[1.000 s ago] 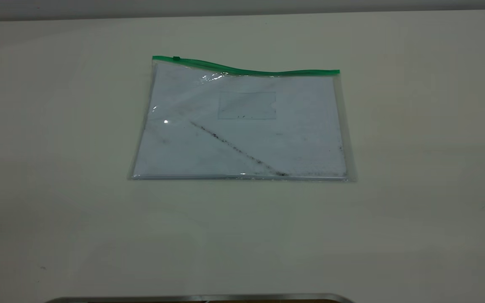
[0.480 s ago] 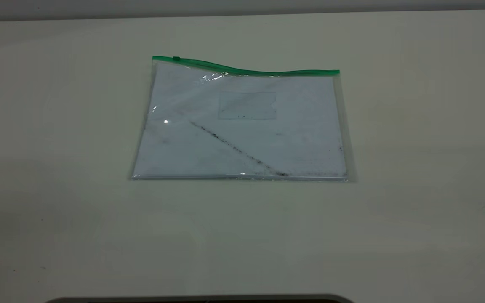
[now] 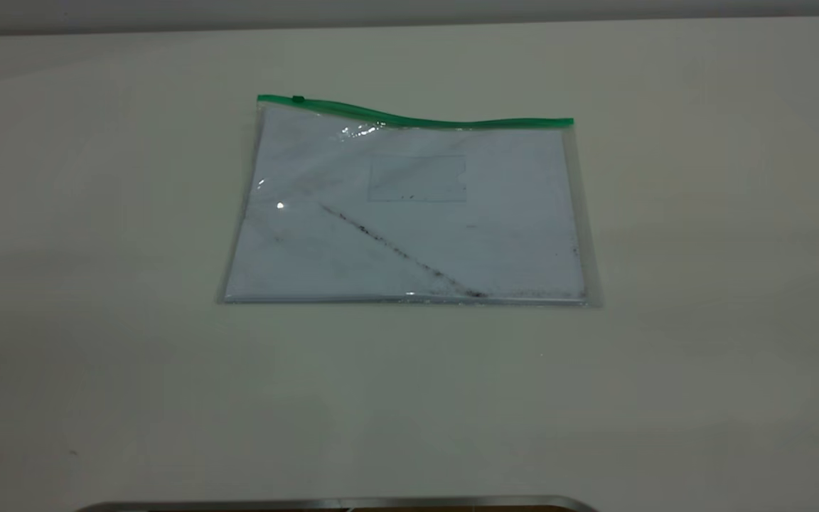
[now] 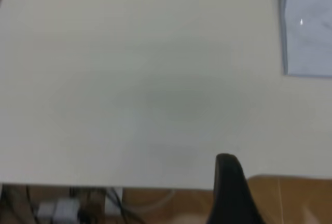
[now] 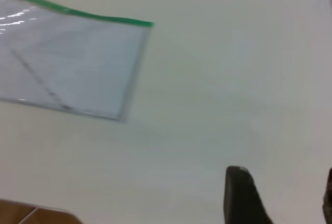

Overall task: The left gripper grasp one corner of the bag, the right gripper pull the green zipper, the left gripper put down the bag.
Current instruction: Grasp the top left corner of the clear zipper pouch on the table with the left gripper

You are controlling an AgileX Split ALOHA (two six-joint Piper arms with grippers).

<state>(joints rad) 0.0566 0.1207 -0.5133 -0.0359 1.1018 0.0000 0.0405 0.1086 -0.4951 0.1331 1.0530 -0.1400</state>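
The bag (image 3: 409,206) lies flat on the tabletop (image 3: 701,284), near the middle. Its long side runs left to right in the outside view. The green zipper (image 3: 416,117) runs along the far long edge, away from the camera — it is a little wavy, not straight. The tiny slider tab (image 3: 298,98) sits close to the left end of that green strip.

No arm shows in the outside view. Both are back off the tabletop's near edge. The left gripper (image 4: 231,193) shows only one dark finger in its wrist view, but it is wide open. It holds nothing. From it, only the bag's near left corner shows, well apart across bare tabletop. The right gripper (image 5: 280,198) shows a dark finger on each side with a clear gap between, so it is open, and it holds nothing too. The bag's right end is well apart from it as well.

The coming move is likely the left gripper reaching out to a left corner of the bag. The slider is at that same end, so the right gripper will have to cross over to it.

Since a moment ago, nothing looks different — the bag lies in the same spot, with the same wave in its green edge.
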